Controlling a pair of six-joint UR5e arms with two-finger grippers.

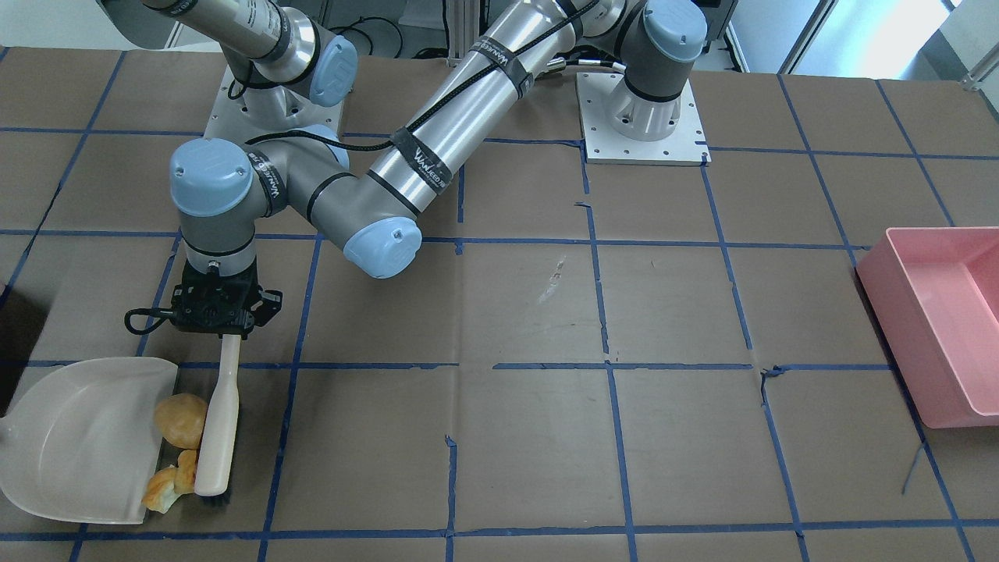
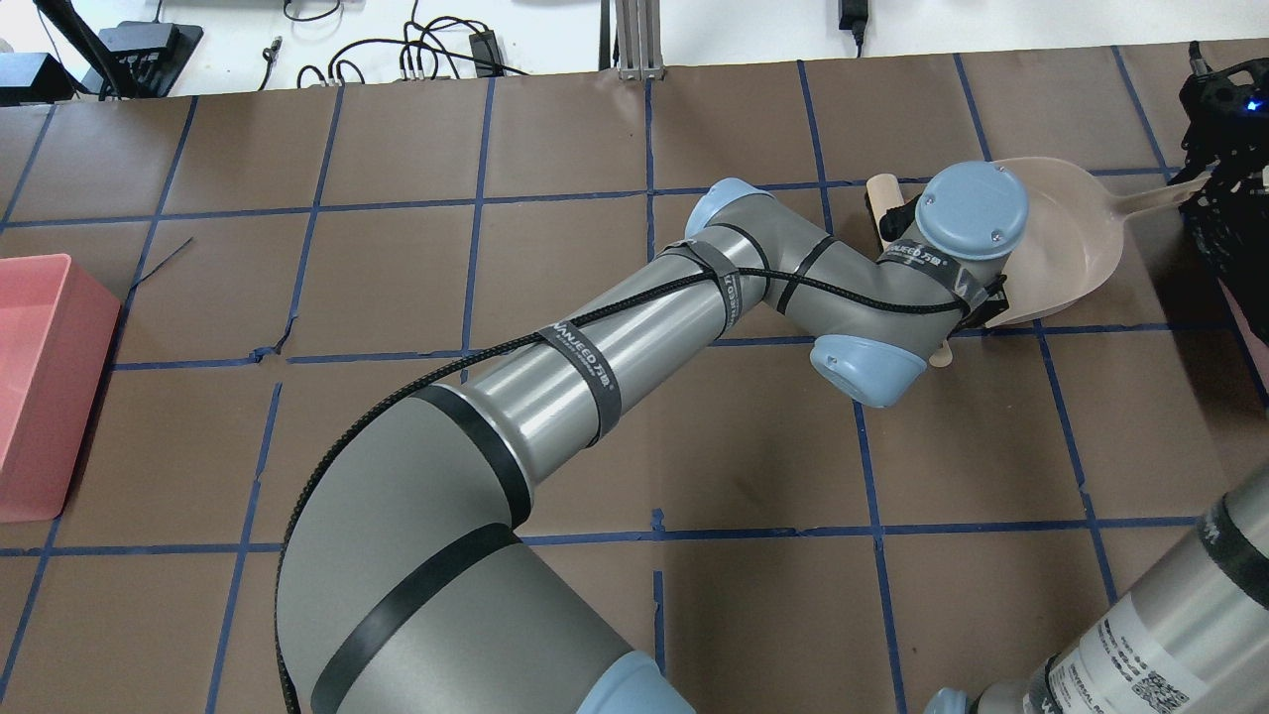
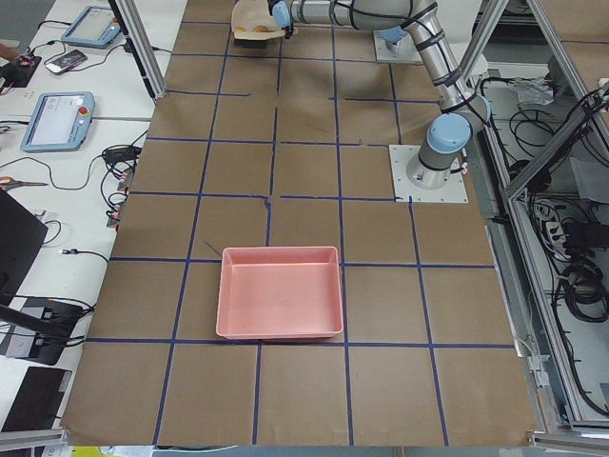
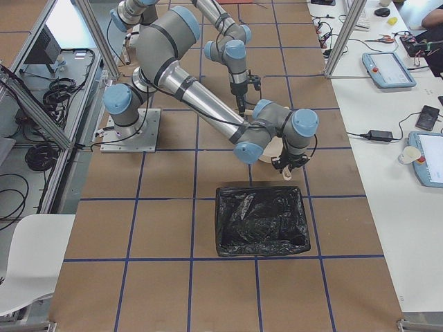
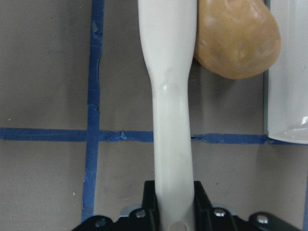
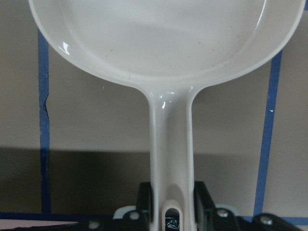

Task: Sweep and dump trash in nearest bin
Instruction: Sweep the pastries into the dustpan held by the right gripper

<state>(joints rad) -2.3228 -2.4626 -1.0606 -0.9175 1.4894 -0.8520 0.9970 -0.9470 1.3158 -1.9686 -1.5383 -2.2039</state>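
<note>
My left gripper (image 1: 226, 332) is shut on the handle of a cream hand brush (image 1: 218, 437); the handle also shows in the left wrist view (image 5: 171, 144). A round tan bun (image 1: 181, 420) and two golden-orange chunks (image 1: 186, 467) (image 1: 160, 493) lie between the brush and the open lip of a cream dustpan (image 1: 70, 445). The bun (image 5: 236, 38) touches the brush. My right gripper (image 6: 169, 204) is shut on the dustpan's handle (image 6: 169, 144). The black-lined bin (image 4: 261, 221) stands just below the dustpan in the exterior right view.
A pink tub (image 1: 936, 328) stands at the table's far end on my left side. My left arm (image 2: 615, 367) reaches across the table's middle. The brown table (image 1: 546, 437) carries a blue tape grid.
</note>
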